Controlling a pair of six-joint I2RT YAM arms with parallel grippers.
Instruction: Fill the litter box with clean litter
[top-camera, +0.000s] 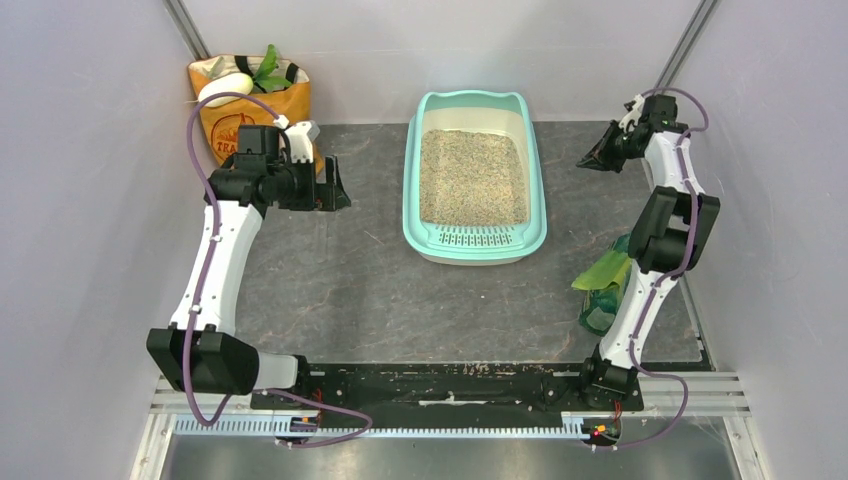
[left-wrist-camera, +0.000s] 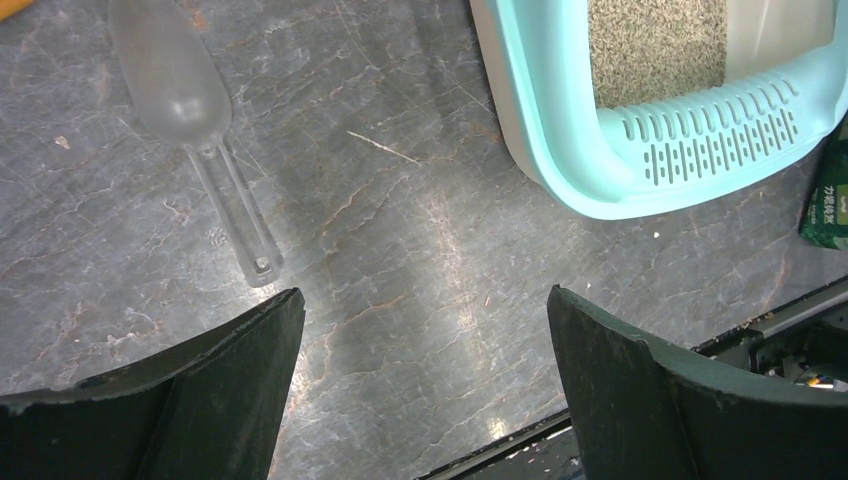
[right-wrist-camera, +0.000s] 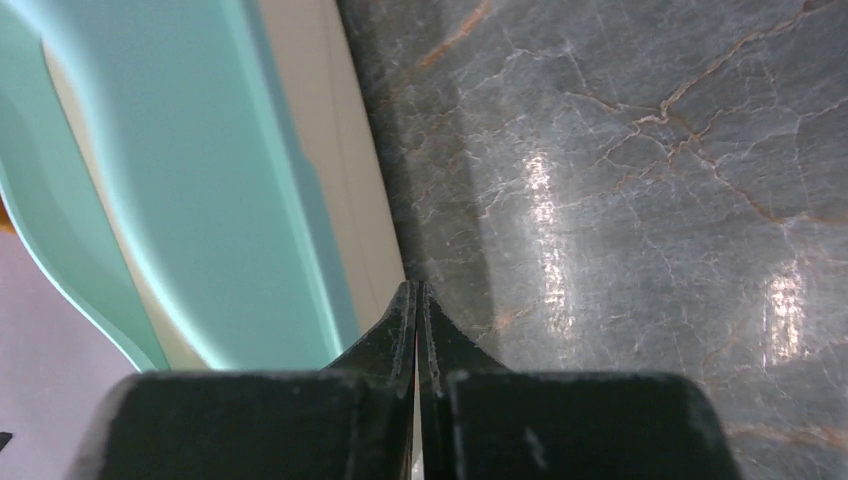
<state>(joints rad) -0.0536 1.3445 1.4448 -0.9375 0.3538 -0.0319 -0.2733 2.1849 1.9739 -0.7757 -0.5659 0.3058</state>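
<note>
The mint-teal litter box (top-camera: 415, 225) stands at the middle back of the table, grate step toward the arms, and beige clean litter (top-camera: 472, 178) covers its floor. The left wrist view shows its grate end (left-wrist-camera: 700, 130) with litter (left-wrist-camera: 650, 50) behind. My left gripper (top-camera: 337, 186) hovers left of the box, open and empty (left-wrist-camera: 425, 300). A clear plastic scoop (left-wrist-camera: 180, 85) lies on the table ahead of it. My right gripper (top-camera: 597, 156) hangs right of the box, shut on nothing (right-wrist-camera: 417, 290), close to the box's outer wall (right-wrist-camera: 200, 180).
An orange paper grocery bag (top-camera: 240, 115) with goods stands at the back left. A green printed plastic bag (top-camera: 606, 285) lies by the right arm, its edge in the left wrist view (left-wrist-camera: 828, 195). Grey walls close in both sides.
</note>
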